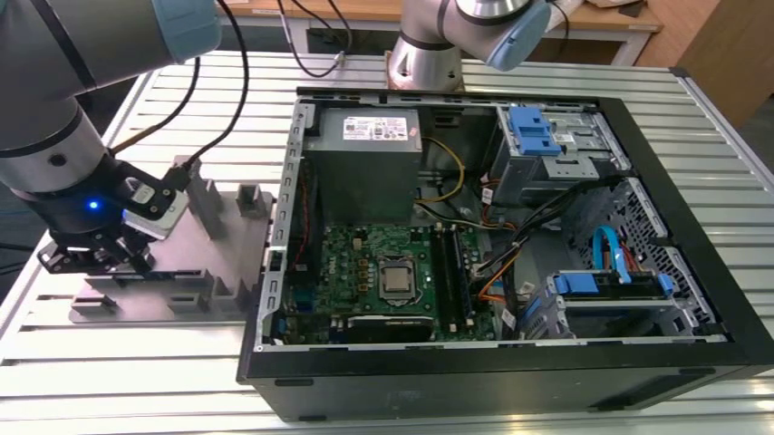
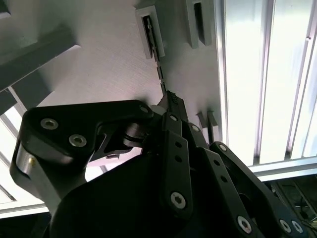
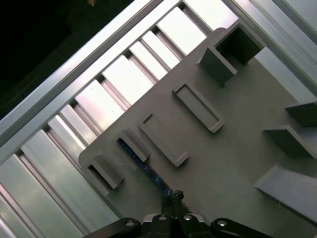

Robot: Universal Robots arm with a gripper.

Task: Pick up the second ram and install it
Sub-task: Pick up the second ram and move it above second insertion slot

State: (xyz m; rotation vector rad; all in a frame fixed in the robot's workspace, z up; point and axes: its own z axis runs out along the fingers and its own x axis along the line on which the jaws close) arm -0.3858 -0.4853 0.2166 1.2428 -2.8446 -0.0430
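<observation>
One gripper (image 3: 173, 197), jaws nearly together, pinches the near end of the second ram (image 3: 143, 167), edge-up in the grey fixture (image 3: 237, 114), its long axis running straight away from the grip. In the exterior view the motherboard (image 1: 351, 254) lies well apart, at three o'clock.

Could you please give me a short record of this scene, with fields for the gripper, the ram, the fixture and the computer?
gripper: low over the grey fixture, closed on one end of the second ram
second ram: on edge, its far end in a fixture slot
grey fixture: on the slatted table, at the exterior view's left of the computer case
computer case: open, motherboard exposed
</observation>
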